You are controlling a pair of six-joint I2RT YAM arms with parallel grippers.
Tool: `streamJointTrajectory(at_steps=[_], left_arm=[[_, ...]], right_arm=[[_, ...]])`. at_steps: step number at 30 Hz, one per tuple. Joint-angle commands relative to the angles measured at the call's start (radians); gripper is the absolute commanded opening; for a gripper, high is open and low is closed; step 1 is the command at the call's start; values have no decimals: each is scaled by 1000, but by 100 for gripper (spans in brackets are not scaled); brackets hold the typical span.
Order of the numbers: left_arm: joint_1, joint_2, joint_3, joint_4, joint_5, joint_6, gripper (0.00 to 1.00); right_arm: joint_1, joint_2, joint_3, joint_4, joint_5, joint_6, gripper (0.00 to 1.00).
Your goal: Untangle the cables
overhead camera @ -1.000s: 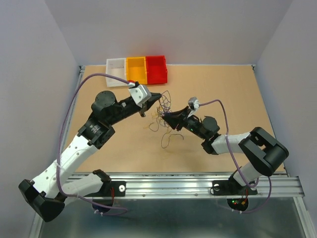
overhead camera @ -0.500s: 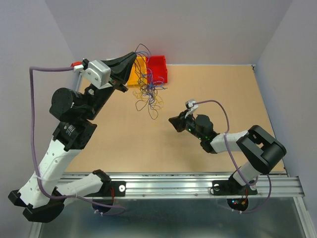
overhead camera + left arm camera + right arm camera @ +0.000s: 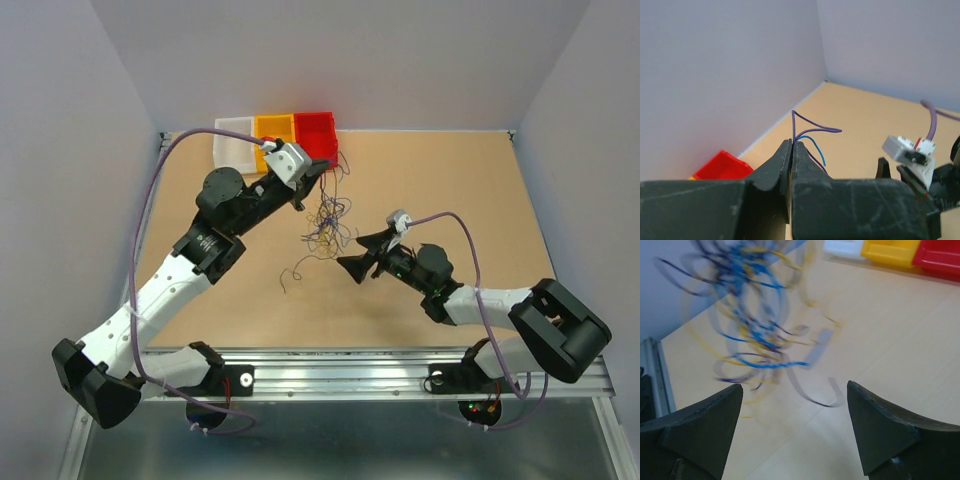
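Note:
The cables (image 3: 326, 215) are a tangle of thin yellow, blue and purple wires dangling from my left gripper (image 3: 322, 170), which is shut on their upper ends above the table. In the left wrist view, purple and blue wire ends (image 3: 812, 131) stick out past the closed gripper (image 3: 791, 143). My right gripper (image 3: 355, 257) stands open just right of and below the hanging bundle, holding nothing. From the right wrist the tangle (image 3: 755, 325) appears blurred, ahead and to the left of the wide-open gripper (image 3: 795, 390). One loose strand (image 3: 295, 270) hangs above the table.
White (image 3: 234, 140), yellow (image 3: 272, 132) and red (image 3: 315, 133) bins sit in a row at the table's back left edge, just behind the left gripper. Grey walls close in the back and both sides. A metal rail (image 3: 380, 375) runs along the near edge.
My left arm dropped from its high raised pose, bringing the tangle down toward the table's middle. The right gripper opened wide and shifted slightly toward the near side.

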Motion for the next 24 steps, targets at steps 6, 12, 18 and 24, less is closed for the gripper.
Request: streamJointTrajectory(at_steps=[6, 12, 18, 24], left_arm=[[-8, 30, -62, 71, 333, -30, 4], [-16, 34, -76, 38, 485, -41, 4], [-16, 28, -91, 16, 506, -35, 4], [-16, 56, -67, -45, 560, -27, 4]], right_arm=[[5, 1, -73, 308, -187, 20, 90], [8, 61, -62, 349, -90, 34, 71], [8, 46, -79, 366, -59, 42, 42], [8, 41, -86, 368, -48, 31, 64]])
